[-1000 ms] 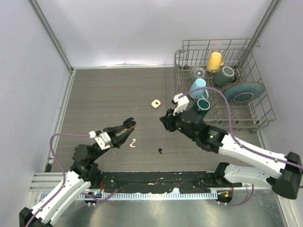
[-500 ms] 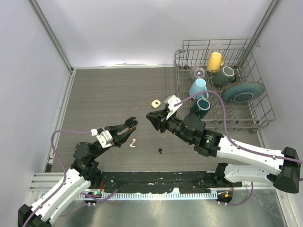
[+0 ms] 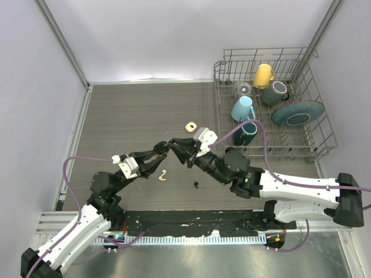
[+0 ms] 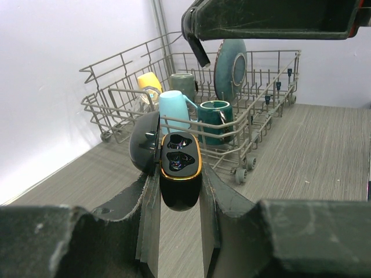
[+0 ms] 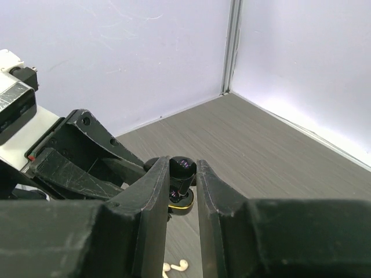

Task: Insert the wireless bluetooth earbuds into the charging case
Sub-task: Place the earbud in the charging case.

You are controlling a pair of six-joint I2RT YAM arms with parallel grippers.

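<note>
Black earbud pinched between right gripper tips, just over open charging case clamped in left gripper, raised off table; cream earbud and second black earbud lie on table.

Black, gold-rimmed charging case held up off the table, lid swung open, with a black earbud right at its open mouth, cream-white earbuds lying curled just beneath it, and a second black earbud lying farther right.
</note>
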